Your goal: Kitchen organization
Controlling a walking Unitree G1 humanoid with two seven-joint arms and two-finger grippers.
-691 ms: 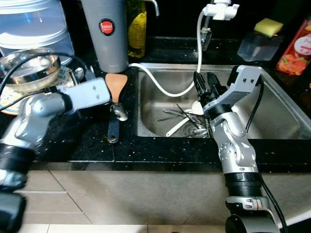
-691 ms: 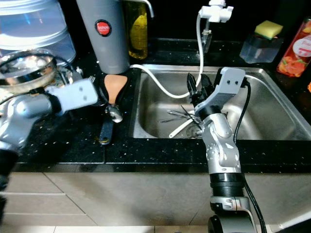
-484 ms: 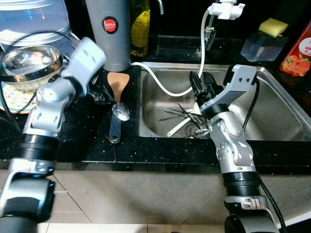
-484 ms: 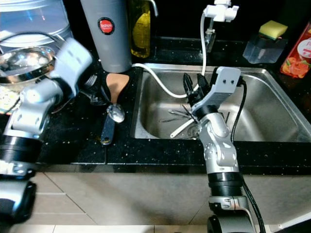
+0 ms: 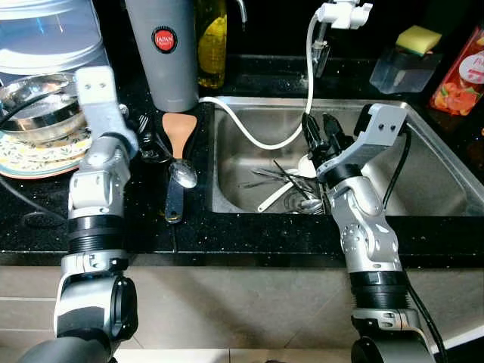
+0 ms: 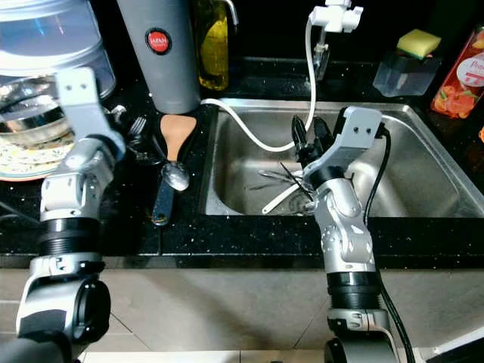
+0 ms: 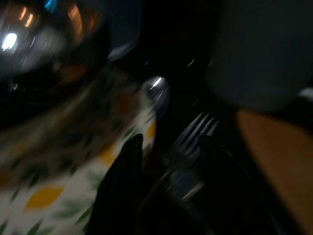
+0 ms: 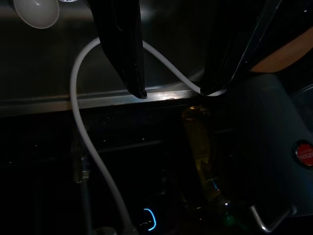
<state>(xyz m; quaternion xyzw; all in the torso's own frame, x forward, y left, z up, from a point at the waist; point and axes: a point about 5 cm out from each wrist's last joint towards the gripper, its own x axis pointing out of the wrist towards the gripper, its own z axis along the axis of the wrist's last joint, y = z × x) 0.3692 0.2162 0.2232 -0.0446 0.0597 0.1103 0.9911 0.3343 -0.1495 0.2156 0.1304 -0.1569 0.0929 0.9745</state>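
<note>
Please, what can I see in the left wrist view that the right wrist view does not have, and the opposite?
The left wrist view adds the flowered plate, a blurred steel bowl and a fork lying between the open fingers of the left gripper. The right wrist view adds the white hose, a white spoon, the oil bottle and the sink wall, beyond the open right gripper. Both share the grey flask and the wooden spatula.

Cutlery (image 5: 283, 181) in sink (image 5: 435, 193)
</note>
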